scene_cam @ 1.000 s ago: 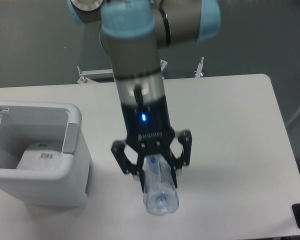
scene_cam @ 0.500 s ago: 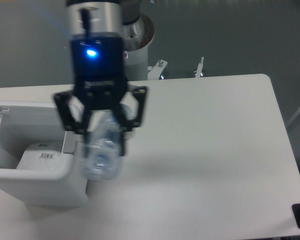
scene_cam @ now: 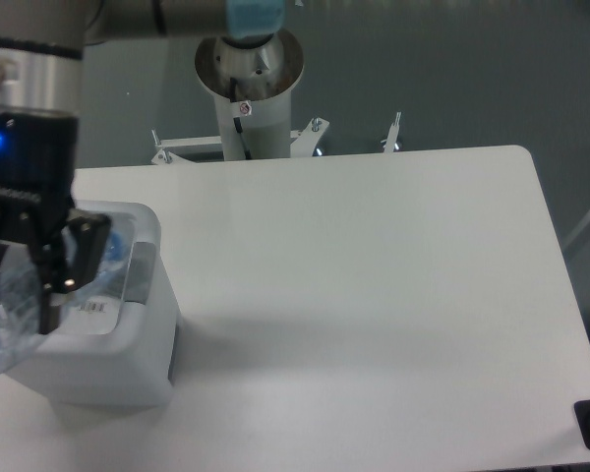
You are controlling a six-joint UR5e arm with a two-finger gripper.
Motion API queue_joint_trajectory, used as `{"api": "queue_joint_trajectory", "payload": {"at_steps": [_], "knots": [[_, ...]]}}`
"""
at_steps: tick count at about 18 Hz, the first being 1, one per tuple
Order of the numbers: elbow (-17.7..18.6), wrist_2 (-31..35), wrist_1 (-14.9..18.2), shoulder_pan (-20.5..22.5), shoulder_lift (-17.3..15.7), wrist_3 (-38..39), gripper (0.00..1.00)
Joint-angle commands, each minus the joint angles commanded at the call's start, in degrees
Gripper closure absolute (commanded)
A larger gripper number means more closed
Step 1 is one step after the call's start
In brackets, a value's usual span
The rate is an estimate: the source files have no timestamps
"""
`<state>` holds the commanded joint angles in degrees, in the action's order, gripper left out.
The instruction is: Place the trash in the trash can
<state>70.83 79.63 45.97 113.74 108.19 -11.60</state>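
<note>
— At the far left edge, what is the tool (scene_cam: 20, 270) doing?
— It hangs over the trash can (scene_cam: 143, 339), its black fingers (scene_cam: 79, 258) clenched on the clear bluish bottle (scene_cam: 5, 315).
— Where does the bottle sit relative to it?
— Between the fingers, its lower end sticking out below them, blurred, above the bin's opening.
— And around that?
— The white bin stands on the white surface (scene_cam: 374, 295). The arm's base post (scene_cam: 248, 93) rises behind the surface's rear edge.
</note>
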Motion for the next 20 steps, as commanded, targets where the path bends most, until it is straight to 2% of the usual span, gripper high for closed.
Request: {"api": "queue_joint_trajectory", "payload": {"at_steps": [1,3,5,9,12,14,17,20], "knots": [[0.62,0.00,0.00,-0.35,0.09,-0.09,0.35],[1.84,0.09,0.00,-0.44,0.09,-0.09,0.24],[3.43,0.09,0.00,-0.44,-0.43,-0.09,0.00],[4.84,1.31,0.09,-0.18,-1.32,-0.70,0.00],[5.63,9.02,0.35,2.26,-2.54,-1.75,0.00],[6.07,11.77,0.53,4.29,-2.90,-5.08,0.00],[7.12,11.95,0.70,7.81,-4.12,-10.71,0.00],[7.83,11.95,0.79,8.87,-5.35,-11.07,0.00]]}}
